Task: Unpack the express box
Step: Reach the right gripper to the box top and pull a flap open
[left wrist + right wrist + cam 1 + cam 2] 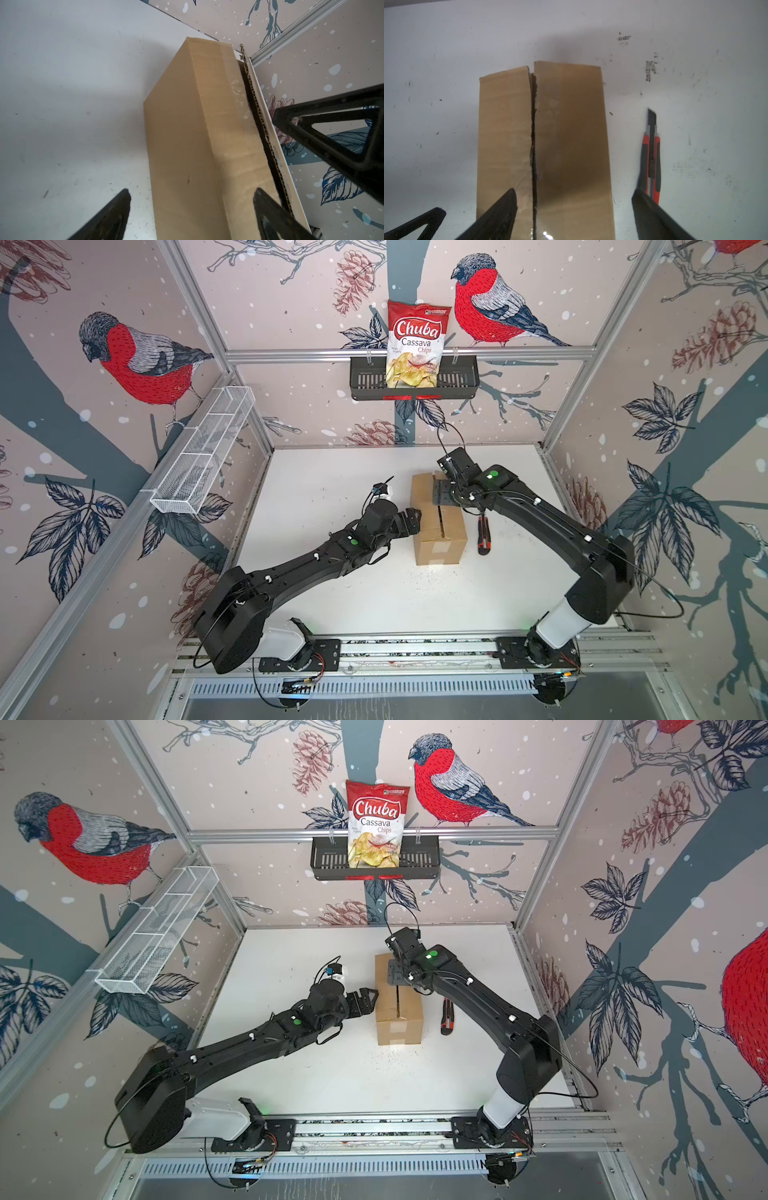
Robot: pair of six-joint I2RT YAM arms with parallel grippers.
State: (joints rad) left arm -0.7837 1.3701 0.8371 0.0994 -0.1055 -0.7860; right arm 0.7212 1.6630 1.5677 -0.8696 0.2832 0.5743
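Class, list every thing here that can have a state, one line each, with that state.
express box: flaps down, centre seam slit open
utility knife: lying beside box, blade out
chips bag: upright in black basket
left claw: open, at box's side
right claw: open, above box

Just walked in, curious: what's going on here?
Two robot arms are working on the express box. Its centre seam is slit; the flaps lie nearly shut. The utility knife lies on the table beside it. Both hands are open: left hand at the box's side, right hand above its top.
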